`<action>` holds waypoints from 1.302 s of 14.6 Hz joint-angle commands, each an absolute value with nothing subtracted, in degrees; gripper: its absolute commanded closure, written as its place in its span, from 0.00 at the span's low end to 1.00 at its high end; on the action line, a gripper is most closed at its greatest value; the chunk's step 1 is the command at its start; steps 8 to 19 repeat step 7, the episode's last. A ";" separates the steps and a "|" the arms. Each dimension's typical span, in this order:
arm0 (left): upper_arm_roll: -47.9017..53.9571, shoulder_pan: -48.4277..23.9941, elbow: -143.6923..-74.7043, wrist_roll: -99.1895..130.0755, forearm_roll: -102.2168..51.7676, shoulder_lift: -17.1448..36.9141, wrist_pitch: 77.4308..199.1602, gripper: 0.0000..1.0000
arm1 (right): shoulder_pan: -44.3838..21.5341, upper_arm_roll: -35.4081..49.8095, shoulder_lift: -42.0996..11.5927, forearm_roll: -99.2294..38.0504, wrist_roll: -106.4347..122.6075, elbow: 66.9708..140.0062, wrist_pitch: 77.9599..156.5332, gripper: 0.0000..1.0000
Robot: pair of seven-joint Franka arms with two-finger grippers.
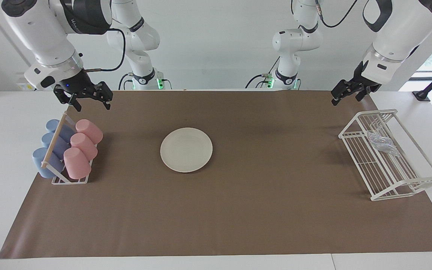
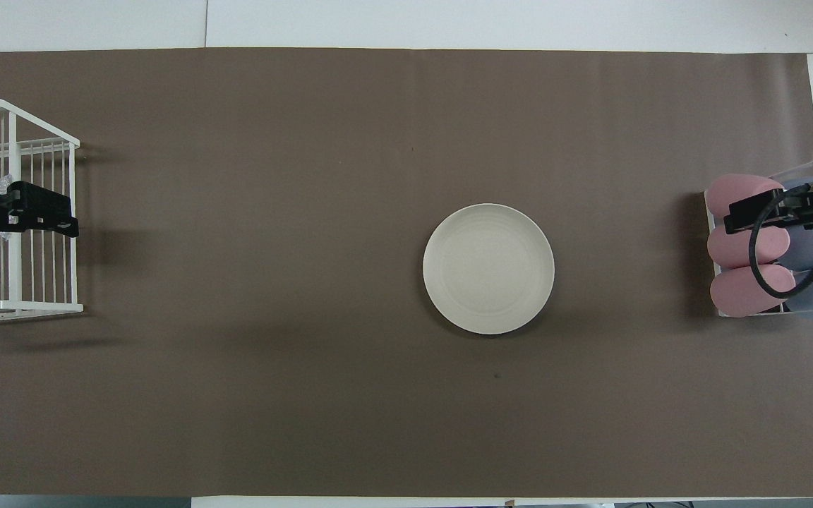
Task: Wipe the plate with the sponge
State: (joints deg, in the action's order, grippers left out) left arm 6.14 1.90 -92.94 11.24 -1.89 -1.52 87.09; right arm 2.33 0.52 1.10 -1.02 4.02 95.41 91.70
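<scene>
While raised over the mat's (image 1: 238, 210) right end, right gripper (image 1: 87, 98) spread wide, empty, above the cup rack (image 1: 66, 153) at the right arm's end. Wide bare mat all round the plate (image 1: 186, 149), mid-table, nothing crowding it. Sponge (image 1: 383, 144) lying in the white wire rack (image 1: 388, 176) at the left arm's end. Left gripper (image 1: 345, 92) aloft above that rack's near end, released, empty. Overhead, sponge mostly hidden under that gripper.
</scene>
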 commanded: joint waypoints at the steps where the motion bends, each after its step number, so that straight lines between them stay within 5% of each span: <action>1: 5.80 1.58 -94.39 10.81 -2.81 -2.20 88.59 0.00 | 2.46 0.53 2.37 -1.41 5.01 96.50 91.49 0.00; 19: 5.89 1.76 -94.74 10.20 -2.72 -2.37 88.59 0.00 | 2.46 0.53 2.29 -1.41 4.83 96.50 91.93 0.00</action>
